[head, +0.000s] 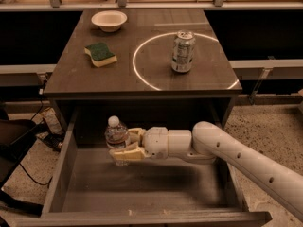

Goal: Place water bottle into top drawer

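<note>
The bottle (pixel 115 135) was seen clamped upright between the jaws of the gripper (pixel 127 144), inside the drawer (pixel 156 188), toward its left rear, just under the front edge of the tabletop (pixel 142 82). Whether its base was touching the drawer floor could not be told. For a clean placement, on this reading, the bottle was to be lowered straight until the base was seated flat, and only then were the jaws to be eased apart. A release from height would likely have tipped so tall and light a thing. A level retreat was called for, so that the cap was not clipped. The floor below was bare, and the left wall near but apart. Up top, a can (pixel 182 51), a sponge (pixel 100 54) and a bowl (pixel 109 20) were set well apart from the work, and nothing was found in the way.
</note>
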Available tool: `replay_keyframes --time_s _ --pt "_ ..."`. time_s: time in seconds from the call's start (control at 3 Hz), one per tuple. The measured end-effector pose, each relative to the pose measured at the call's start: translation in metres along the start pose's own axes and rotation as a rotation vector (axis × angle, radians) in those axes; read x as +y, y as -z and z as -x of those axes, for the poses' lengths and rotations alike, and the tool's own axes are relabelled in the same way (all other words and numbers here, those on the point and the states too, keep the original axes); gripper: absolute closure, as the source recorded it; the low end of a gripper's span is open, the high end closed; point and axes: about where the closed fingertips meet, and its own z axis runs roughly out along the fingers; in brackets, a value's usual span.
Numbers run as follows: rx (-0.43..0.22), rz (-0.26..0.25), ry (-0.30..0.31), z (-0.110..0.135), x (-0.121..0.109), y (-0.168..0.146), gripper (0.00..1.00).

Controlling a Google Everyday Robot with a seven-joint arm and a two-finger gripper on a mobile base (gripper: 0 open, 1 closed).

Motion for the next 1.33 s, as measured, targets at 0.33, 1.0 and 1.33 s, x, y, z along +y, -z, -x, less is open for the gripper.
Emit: replay_keyframes --time_s 0.33,1.0,1.33 --pt "0.012 0.031 0.017 -0.001 0.007 -0.014 1.00" --pt "0.046 0.034 0.040 -0.012 0.014 -0.021 1.00" --pt "0.045 0.001 0.036 -0.022 0.010 -0.008 1.00"
